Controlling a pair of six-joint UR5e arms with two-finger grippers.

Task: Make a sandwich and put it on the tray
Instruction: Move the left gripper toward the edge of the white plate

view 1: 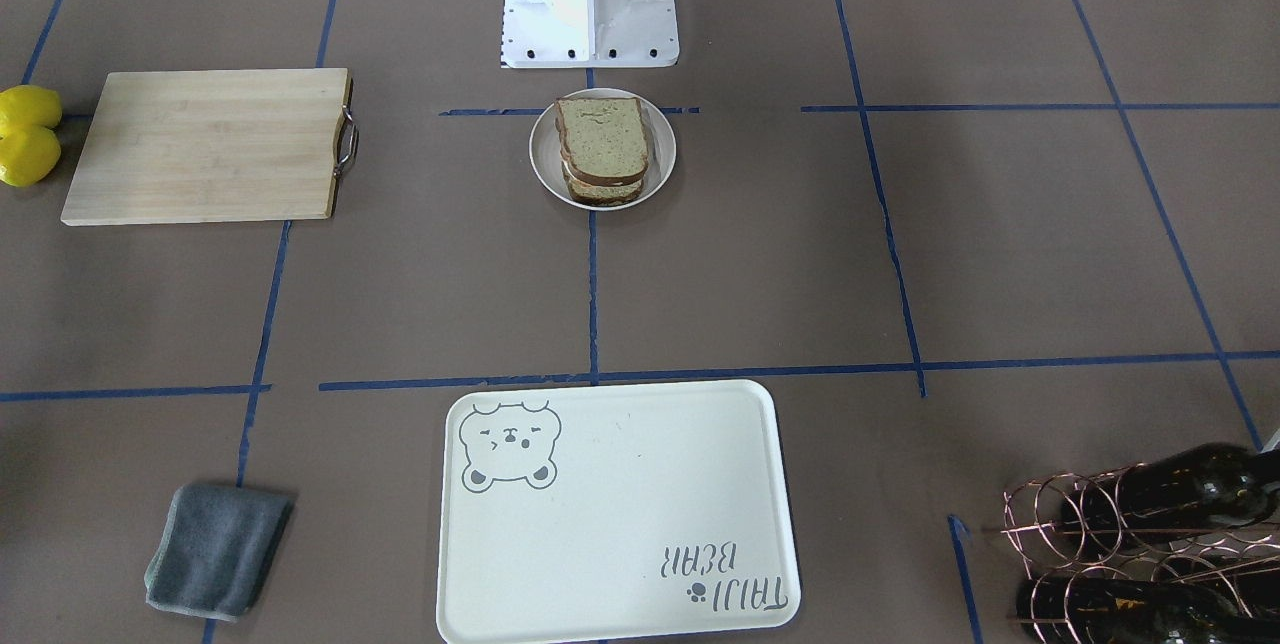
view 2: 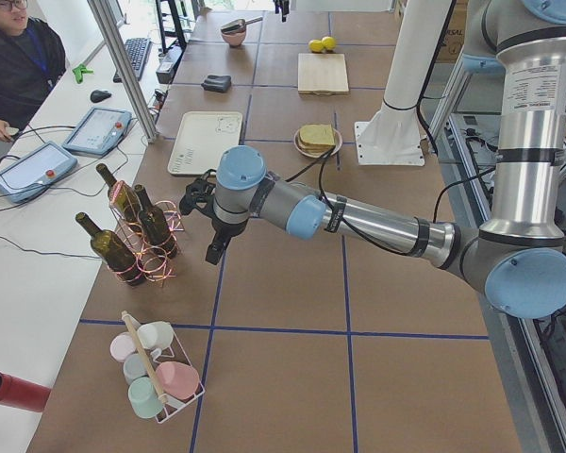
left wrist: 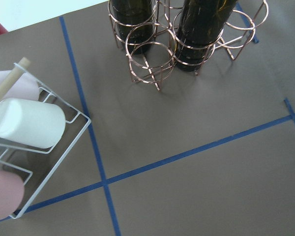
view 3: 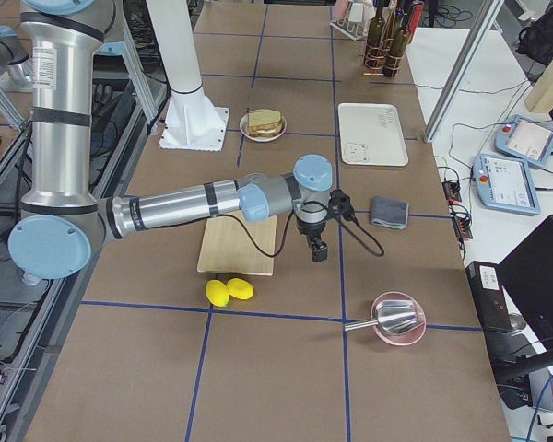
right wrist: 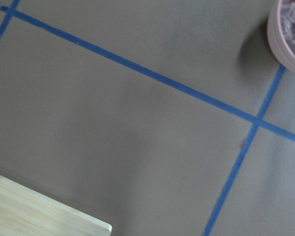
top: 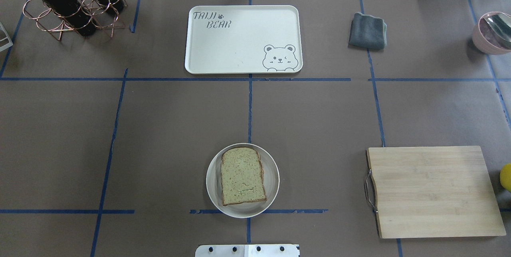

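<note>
My left gripper (view 2: 213,253) hangs over bare table on the left, just beside the bottle rack (view 2: 141,236). My right gripper (view 3: 318,250) hangs on the right, past the far edge of the board (view 3: 238,245), with the cloth (view 3: 388,211) farther out. Both pairs of jaws are wide open; neither touches anything.

The sandwich (top: 242,176) sits stacked on the dish (top: 210,183), near my base at the centre line; its filling is hidden. The tray (top: 239,37) lies bare at the far centre, well apart from it.
</note>
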